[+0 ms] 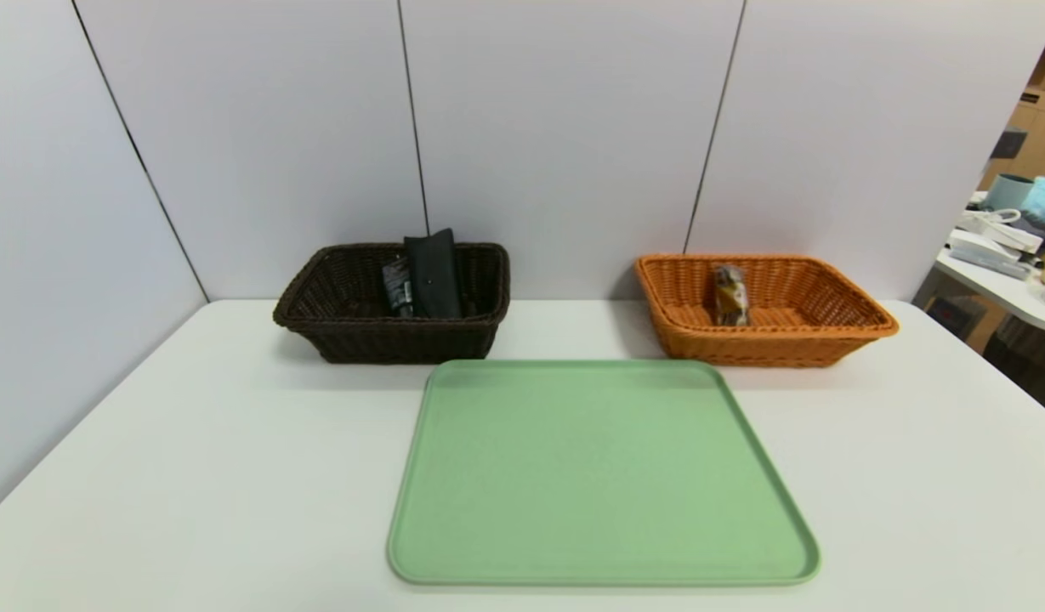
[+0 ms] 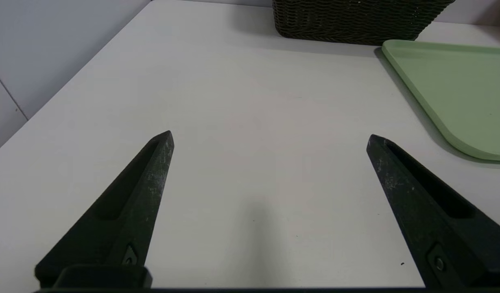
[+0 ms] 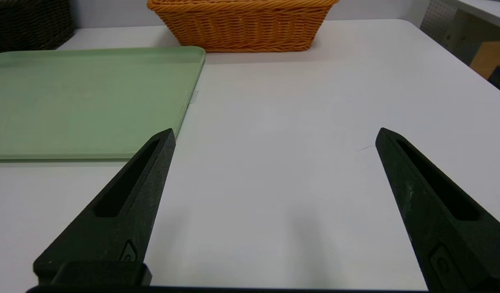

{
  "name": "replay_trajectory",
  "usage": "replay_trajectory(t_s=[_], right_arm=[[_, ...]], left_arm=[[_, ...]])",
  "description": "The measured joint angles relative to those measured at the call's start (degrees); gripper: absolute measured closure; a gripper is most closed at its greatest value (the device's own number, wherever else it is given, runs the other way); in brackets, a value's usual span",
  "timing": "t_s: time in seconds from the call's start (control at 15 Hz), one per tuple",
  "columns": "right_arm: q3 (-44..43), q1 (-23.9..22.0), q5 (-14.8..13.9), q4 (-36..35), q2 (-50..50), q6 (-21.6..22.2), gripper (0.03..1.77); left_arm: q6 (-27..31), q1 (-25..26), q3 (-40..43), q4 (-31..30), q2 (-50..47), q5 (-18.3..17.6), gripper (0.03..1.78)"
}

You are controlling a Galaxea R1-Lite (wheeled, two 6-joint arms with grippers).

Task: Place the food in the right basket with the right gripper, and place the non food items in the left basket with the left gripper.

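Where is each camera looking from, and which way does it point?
Head view: high up, looking down at the flat green plastic tray and both baskets; no robot parts show.
Left wrist view: low, facing the dark brown wicker basket; open left gripper shows.
Right wrist view: low, facing the orange wicker basket; open right gripper shows.
All share the tray.

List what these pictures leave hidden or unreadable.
- Head view: lower parts of the tube and glasses case, behind the dark basket's front wall.
- Head view: snack bar label too small to read.
- Wrist views: both baskets' insides, cut off by the frame edge.
- Head view: neither gripper shows.
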State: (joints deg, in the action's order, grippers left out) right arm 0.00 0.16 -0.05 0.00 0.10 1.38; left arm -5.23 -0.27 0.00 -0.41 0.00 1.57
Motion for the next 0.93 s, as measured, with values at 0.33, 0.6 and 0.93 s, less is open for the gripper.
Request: replay_trajectory(t_s=[0.33, 0.6, 0.93], right_arm=[[0.0, 0.0, 0.0, 0.0, 0.0, 0.1, 0.1], [0.0, 0.0, 0.0, 0.0, 0.0, 0.1, 0.1], [0.0, 0.0, 0.0, 0.4, 0.0, 0.2, 0.1]], left_arm=[[0.0, 0.0, 0.0, 0.0, 0.0, 0.0, 0.12], [0.0, 0.0, 0.0, 0.0, 0.0, 0.0, 0.12], [0.0, 0.0, 0.0, 0.0, 0.0, 0.0, 0.12]])
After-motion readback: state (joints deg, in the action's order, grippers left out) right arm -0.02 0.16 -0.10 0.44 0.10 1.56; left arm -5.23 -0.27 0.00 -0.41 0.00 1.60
